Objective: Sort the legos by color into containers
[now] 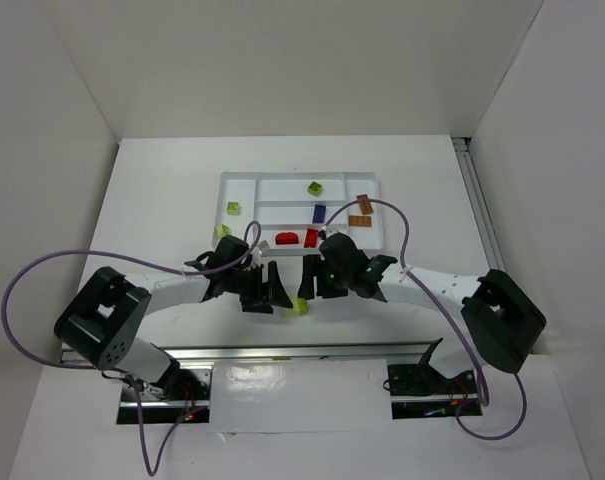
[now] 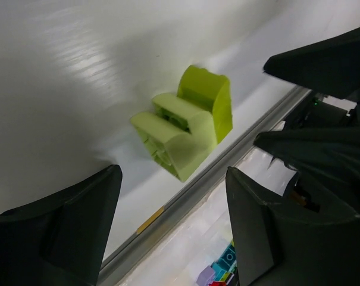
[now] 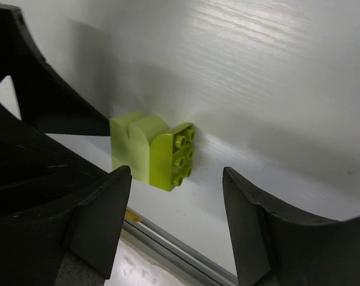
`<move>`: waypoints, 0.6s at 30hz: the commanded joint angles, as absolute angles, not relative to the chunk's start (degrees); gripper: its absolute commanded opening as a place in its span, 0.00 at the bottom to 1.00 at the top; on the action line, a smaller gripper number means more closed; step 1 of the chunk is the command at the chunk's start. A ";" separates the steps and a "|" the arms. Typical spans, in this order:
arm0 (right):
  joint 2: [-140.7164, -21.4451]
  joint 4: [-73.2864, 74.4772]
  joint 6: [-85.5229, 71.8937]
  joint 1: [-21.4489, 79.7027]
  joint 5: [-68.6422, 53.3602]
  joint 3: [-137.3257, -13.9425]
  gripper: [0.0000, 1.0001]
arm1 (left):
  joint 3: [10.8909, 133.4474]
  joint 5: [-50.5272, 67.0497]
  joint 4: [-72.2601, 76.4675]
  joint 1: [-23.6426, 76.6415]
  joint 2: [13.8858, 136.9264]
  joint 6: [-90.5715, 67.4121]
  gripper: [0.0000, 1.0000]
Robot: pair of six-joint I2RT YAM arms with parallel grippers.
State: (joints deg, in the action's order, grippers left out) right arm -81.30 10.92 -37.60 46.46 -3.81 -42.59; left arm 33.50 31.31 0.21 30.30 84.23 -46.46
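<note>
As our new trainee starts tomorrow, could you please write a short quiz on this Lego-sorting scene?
1. True or false: the lime brick nearest the arms lies inside the white tray.
2. Which gripper holds a brick? A. left gripper B. right gripper C. neither
3. In the top view, what colour are the two bricks in the tray's rightmost compartment?
Key: 1. False; it lies on the table, between the two open grippers. 2. C. 3. Orange-brown.
</note>
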 commanded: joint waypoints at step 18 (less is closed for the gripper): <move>-87.63 3.25 -35.42 45.53 -11.34 -41.13 0.52 | 35.24 26.46 1.14 31.90 86.48 -46.58 0.40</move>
State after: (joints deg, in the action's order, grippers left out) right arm -86.94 6.57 -36.23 45.80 -10.57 -41.54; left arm 34.54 29.56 3.42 31.75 87.24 -47.07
